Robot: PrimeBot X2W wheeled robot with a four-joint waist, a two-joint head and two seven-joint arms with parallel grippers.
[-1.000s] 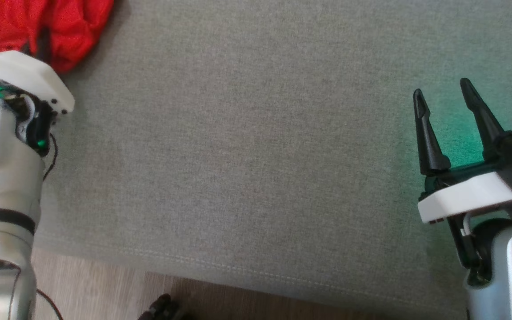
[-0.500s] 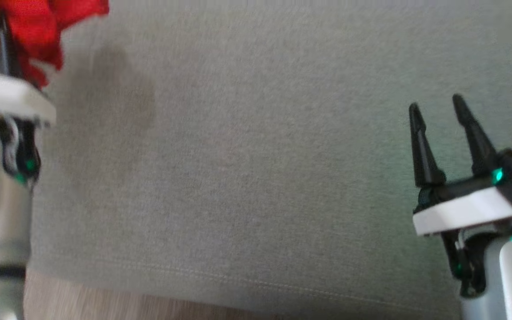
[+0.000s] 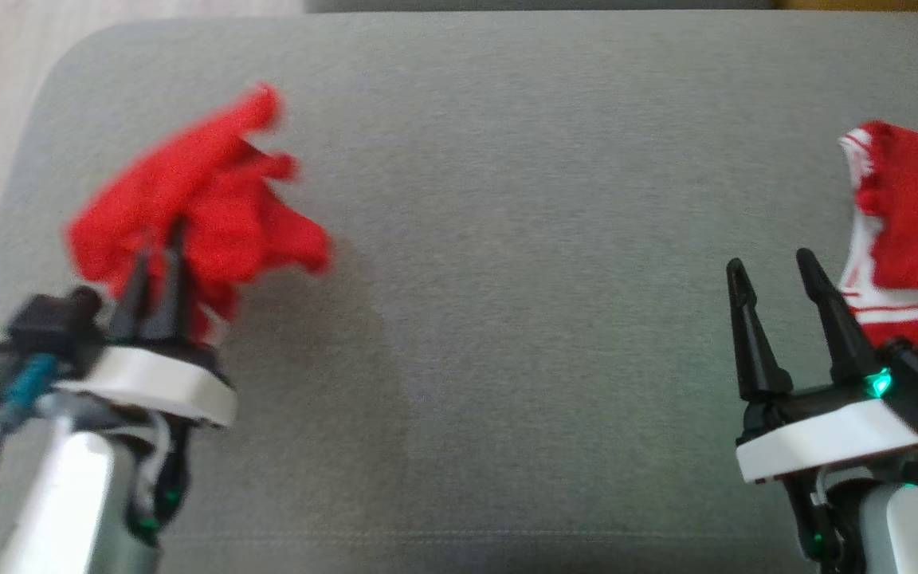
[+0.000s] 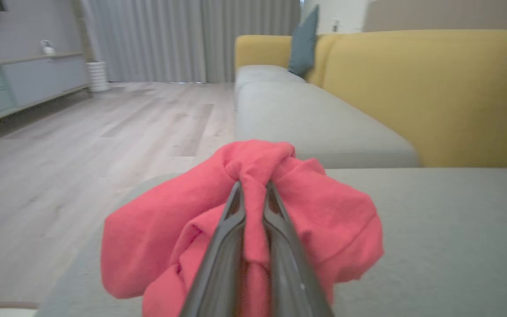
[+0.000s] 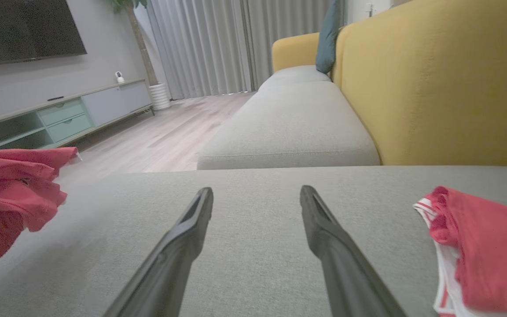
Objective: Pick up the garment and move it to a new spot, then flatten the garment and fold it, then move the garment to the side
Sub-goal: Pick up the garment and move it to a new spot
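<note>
The garment (image 3: 212, 199) is a bunched red cloth that hangs over the left part of the grey sofa cushion (image 3: 507, 239). My left gripper (image 3: 158, 239) is shut on a fold of it. In the left wrist view the red garment (image 4: 324, 211) bulges around both sides of my left gripper (image 4: 253, 187). My right gripper (image 3: 770, 263) stands open over the cushion's right part with nothing between its fingers. The right wrist view has my right gripper (image 5: 257, 193) in the middle and the held garment (image 5: 11, 189) at far left.
A second red garment with white trim (image 3: 913, 215) lies on the cushion just right of my right gripper, seen too as red cloth (image 5: 478, 255). A yellow sofa back (image 5: 434, 88) rises behind. Wooden floor (image 4: 82, 145) lies past the cushion's left edge.
The head camera has swung, so the whole picture shifted. The garment has come up off the cushion, bunched in my shut left gripper. My right gripper has stayed open.
</note>
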